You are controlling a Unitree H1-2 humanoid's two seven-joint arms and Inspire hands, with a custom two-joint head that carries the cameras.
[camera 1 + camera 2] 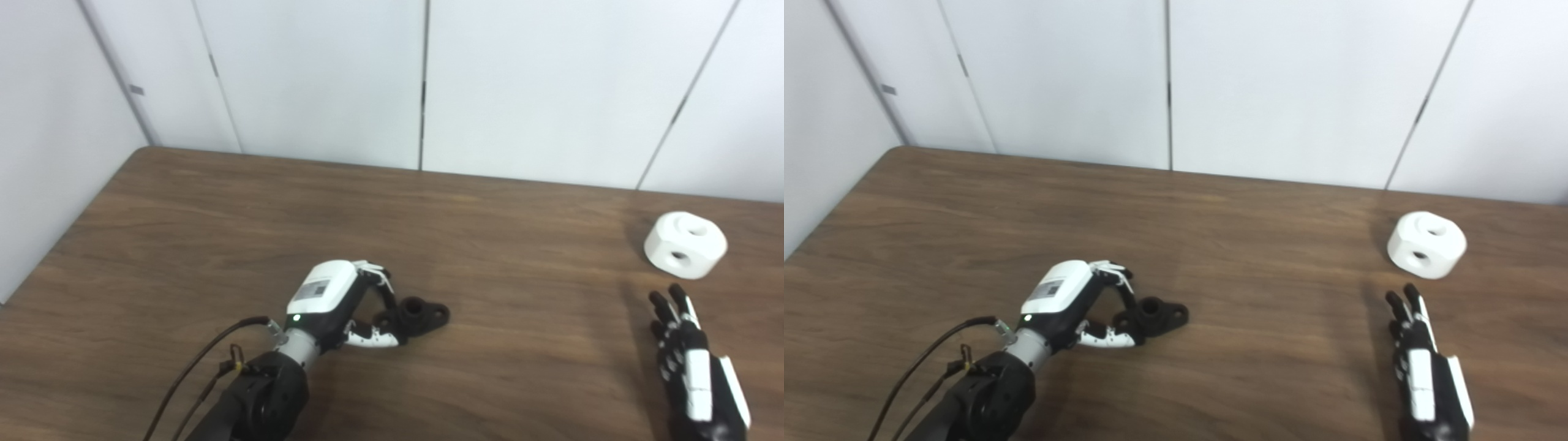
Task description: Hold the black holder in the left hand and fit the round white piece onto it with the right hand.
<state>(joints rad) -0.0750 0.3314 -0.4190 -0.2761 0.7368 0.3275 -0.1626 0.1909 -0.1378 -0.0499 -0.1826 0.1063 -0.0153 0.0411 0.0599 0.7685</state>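
Observation:
The black holder (pixel 424 313) lies on the brown table (pixel 245 214) near the middle front, with a short round collar standing up from a flat flange. My left hand (pixel 343 301) has its fingers and thumb closed on the holder's left end; the holder still rests on the table. The round white piece (pixel 685 245), a chunky block with round holes in its top and side, sits on the table at the far right. My right hand (pixel 689 361) is open, with its fingers stretched out toward the white piece. It stops short of the piece and holds nothing.
White wall panels (pixel 422 79) stand right behind the table's far edge, and a wall runs along its left edge. A black cable (pixel 196 367) loops from my left forearm at the bottom left.

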